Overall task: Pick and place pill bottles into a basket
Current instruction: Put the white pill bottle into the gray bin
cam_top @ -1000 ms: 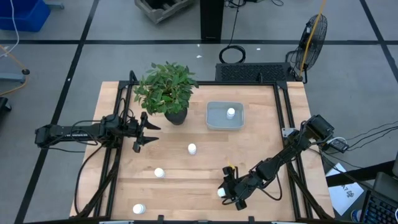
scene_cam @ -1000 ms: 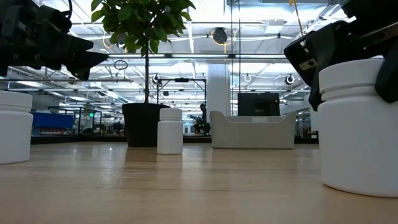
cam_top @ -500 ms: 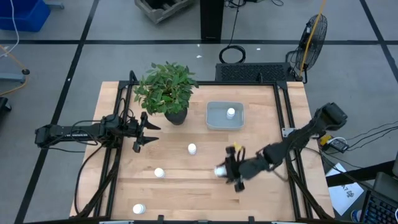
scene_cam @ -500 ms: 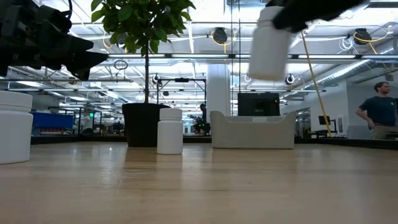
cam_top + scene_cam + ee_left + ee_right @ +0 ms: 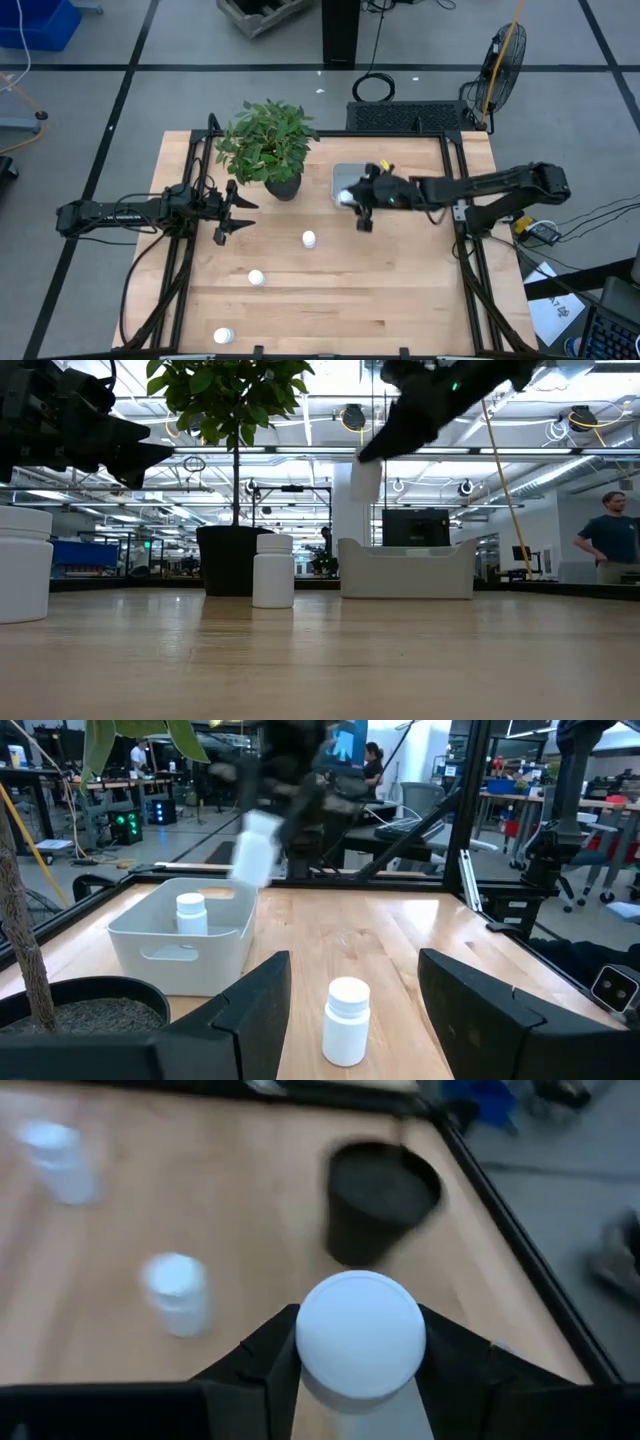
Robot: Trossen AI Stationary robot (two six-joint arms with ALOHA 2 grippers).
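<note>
Looking from above, you see the right gripper (image 5: 352, 198) holding a pill bottle (image 5: 345, 197) over the left edge of the basket (image 5: 361, 186), the white cap wedged between its two dark fingers (image 5: 262, 1354). Your right wrist view shows that cap squarely between the fingers, with the plant pot (image 5: 383, 1198) beyond it. The bottle hangs in the air, clear of the table (image 5: 400, 290).

A second bottle (image 5: 191, 912) already stands inside the basket; in the overhead view the right arm covers most of the bin, so you cannot see it there. Three more stand on the table: one in the middle (image 5: 309, 239), one nearer the front (image 5: 256, 277), one at the front left corner (image 5: 222, 336). The held bottle is blurred in the low and left wrist views.

The left gripper (image 5: 228, 212) hovers beside the plant (image 5: 266, 140), its fingers spread wide and empty.

Compared with a second ago, your right arm has carried the bottle from the front of the table to the basket; the left arm has not moved.
</note>
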